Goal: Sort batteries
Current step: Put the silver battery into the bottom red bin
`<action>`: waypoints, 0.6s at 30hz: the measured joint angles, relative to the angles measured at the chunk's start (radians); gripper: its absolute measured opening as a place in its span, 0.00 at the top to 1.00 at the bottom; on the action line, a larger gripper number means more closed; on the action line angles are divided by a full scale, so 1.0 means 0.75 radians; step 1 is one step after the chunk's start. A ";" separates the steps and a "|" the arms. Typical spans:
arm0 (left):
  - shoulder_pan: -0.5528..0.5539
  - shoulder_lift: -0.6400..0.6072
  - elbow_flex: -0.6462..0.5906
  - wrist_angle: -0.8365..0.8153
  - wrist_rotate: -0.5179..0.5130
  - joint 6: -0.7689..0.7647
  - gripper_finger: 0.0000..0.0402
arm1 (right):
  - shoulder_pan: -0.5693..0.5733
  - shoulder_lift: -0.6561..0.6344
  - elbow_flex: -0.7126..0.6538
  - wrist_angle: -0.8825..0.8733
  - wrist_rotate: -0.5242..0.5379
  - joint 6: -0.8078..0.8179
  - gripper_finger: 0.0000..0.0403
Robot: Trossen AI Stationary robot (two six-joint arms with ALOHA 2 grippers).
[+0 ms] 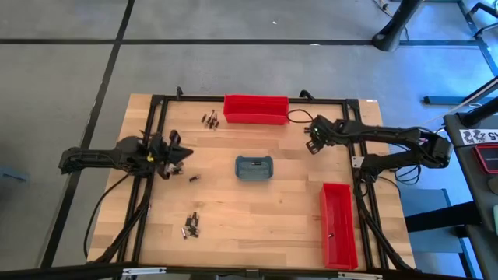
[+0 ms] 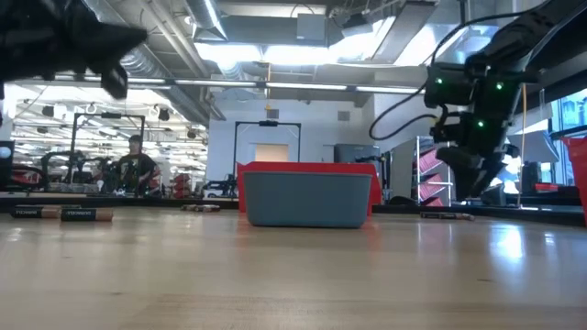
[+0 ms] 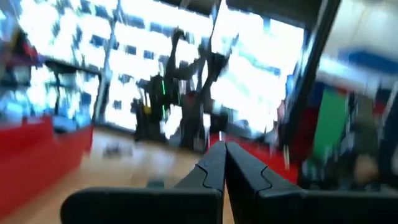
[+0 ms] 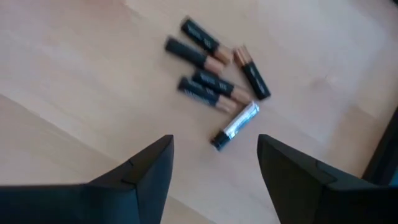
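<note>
Right tool (image 4: 214, 163) hangs over the worktop (image 1: 264, 218) with its fingers spread wide and nothing between them. Directly beneath, a cluster of batteries (image 4: 217, 87) lies on the wood: several dark ones with copper ends and one silvery one (image 4: 236, 126) nearest the gap. Seen from above, that tool (image 1: 313, 141) sits beside the grey-blue tray (image 1: 254, 167), on the side toward the far red bin (image 1: 256, 109). Left tool (image 3: 224, 163) is pinched fully together, empty, lifted off the wood on the tray's opposite side, more batteries (image 1: 191, 224) scattered near it.
</note>
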 joint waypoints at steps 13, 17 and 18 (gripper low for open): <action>0.001 0.000 0.000 0.387 -0.037 0.232 1.00 | 0.000 0.000 -0.136 0.240 0.107 0.411 0.42; 0.001 0.000 0.000 0.365 -0.037 0.232 1.00 | 0.000 0.000 -0.177 0.282 0.088 0.495 0.46; 0.001 0.001 0.000 0.357 -0.037 0.231 1.00 | 0.000 0.000 -0.185 0.280 0.101 0.514 0.49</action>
